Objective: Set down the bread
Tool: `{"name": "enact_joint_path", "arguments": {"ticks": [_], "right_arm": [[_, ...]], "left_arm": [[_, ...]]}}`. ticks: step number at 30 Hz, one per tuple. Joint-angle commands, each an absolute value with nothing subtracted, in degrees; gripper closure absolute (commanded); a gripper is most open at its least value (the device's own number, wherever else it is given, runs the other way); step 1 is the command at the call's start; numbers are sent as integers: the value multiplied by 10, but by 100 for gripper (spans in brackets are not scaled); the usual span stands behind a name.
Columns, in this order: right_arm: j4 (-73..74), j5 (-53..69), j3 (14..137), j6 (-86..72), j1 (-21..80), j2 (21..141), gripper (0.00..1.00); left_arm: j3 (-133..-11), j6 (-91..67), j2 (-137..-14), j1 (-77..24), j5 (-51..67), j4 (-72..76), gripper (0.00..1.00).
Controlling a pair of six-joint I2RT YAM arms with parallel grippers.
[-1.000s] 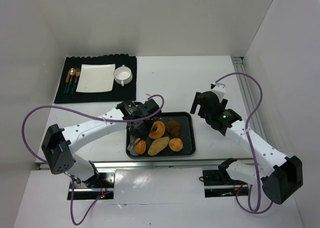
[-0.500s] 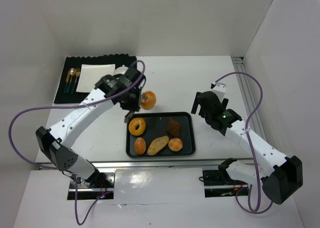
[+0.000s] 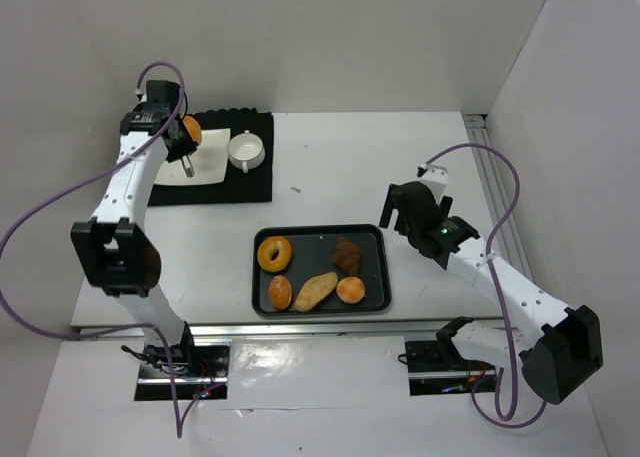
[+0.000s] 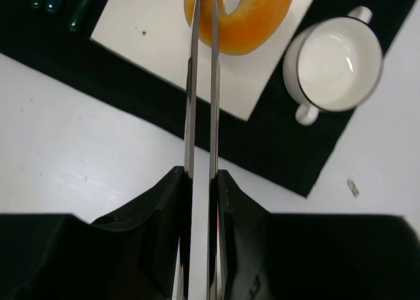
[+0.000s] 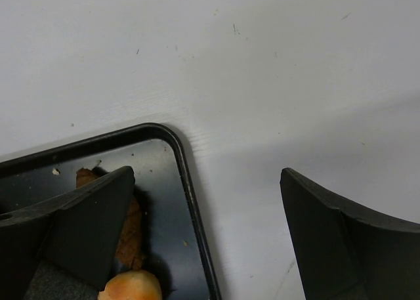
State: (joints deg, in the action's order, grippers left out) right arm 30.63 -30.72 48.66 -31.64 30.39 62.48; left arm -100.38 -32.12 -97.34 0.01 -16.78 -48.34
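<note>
The bread (image 3: pixel 190 129), a glossy orange-brown ring, hangs above the white square plate (image 3: pixel 205 162) at the far left. In the left wrist view the bread (image 4: pixel 243 24) is pinched at the tip of thin metal tongs (image 4: pixel 201 103) over the plate (image 4: pixel 151 44). My left gripper (image 3: pixel 178 142) is shut on those tongs (image 4: pixel 200 175). My right gripper (image 3: pixel 400 212) hovers open and empty by the far right corner of the black tray (image 5: pixel 187 182), its jaws wide apart (image 5: pixel 207 228).
A white cup (image 3: pixel 244 151) stands right of the plate on a black mat (image 3: pixel 250 182). The tray (image 3: pixel 372 237) holds a yellower ring bread (image 3: pixel 274 253), a brown pastry (image 3: pixel 348 254) and three rolls (image 3: pixel 316 291). Dark cutlery handles (image 4: pixel 65 4) lie left of the plate.
My left arm lifted the bread out of the tray and swung it far left to above the plate. The right arm has barely moved.
</note>
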Motion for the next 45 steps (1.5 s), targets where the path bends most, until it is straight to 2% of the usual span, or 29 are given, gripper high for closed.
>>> {"name": "enact_joint_path", "arguments": {"ticks": [1, 5, 8, 10, 14, 26, 29, 33, 40, 45], "right_arm": [[270, -309, 507, -316, 308, 631, 1], [275, -315, 513, -316, 308, 643, 1], [275, -315, 513, -316, 308, 649, 1], [275, -315, 513, -316, 308, 649, 1], [275, -309, 513, -316, 308, 654, 1], [275, -304, 502, -316, 308, 635, 1], [275, -309, 497, -322, 308, 629, 1], [275, -309, 491, -322, 308, 623, 1], [281, -320, 491, -327, 308, 617, 1], [303, -335, 491, -336, 308, 606, 1]], "left_arm": [[-1040, -312, -1044, 25, -135, -417, 97], [-1101, -312, -1126, 49, -120, -417, 90], [-1121, -312, -1161, 49, -113, -423, 70], [-1121, -312, -1161, 49, -106, -423, 49], [-1091, -307, -1126, 49, -105, -423, 44], [-1065, -295, -1021, 32, -128, -417, 46], [-1047, -259, -988, 8, -95, -393, 47], [-1001, -224, -967, -73, -60, -319, 47], [-1069, -217, -1079, -188, -49, -289, 47], [-1183, -217, -1241, -232, -89, -289, 45]]}}
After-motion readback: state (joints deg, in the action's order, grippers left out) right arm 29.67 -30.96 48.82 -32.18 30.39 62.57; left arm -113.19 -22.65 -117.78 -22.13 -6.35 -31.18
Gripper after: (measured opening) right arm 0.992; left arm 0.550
